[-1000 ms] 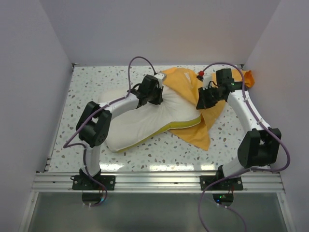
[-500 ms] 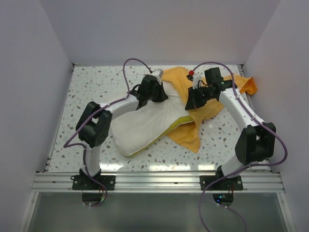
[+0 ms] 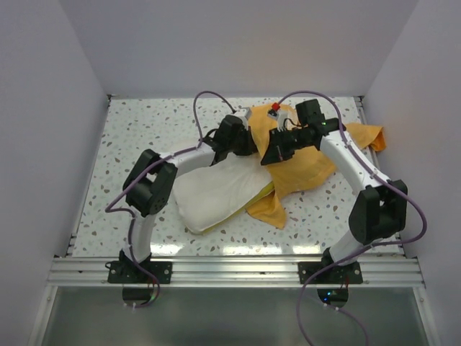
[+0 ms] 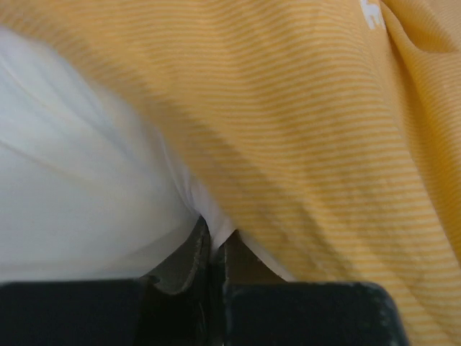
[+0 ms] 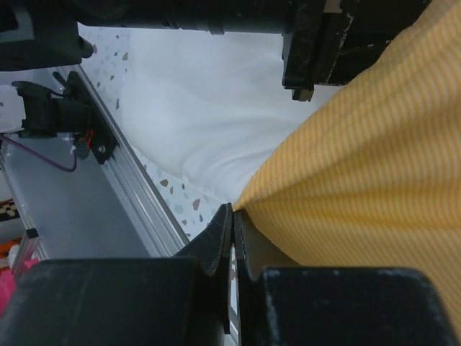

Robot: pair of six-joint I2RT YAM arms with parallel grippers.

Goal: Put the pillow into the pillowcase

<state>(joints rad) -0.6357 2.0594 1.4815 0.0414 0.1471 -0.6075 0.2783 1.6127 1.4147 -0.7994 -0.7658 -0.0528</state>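
At table centre, the pillow (image 3: 212, 191) lies slanting from near left toward the far middle, cream-white, most of its cover bare. A yellow-green strip (image 3: 261, 194) shows along its right edge. Its far end is bunched and gathered at the left gripper (image 3: 251, 148). The left wrist view shows those jaws pressed together on a pinch of white fabric, with orange cloth draped just beside the pinch.

The pillowcase (image 3: 306, 162) lies crumpled to the right of the pillow and touches it. One fold reaches out from under the strip edge toward the near side; another trails to the far right corner. The right gripper (image 3: 268, 158) is clamped narrow on a hem of the orange cloth, close beside the left gripper.

Both arms reach over the speckled table (image 3: 137, 130), which is enclosed by plain pale walls (image 3: 43, 108)
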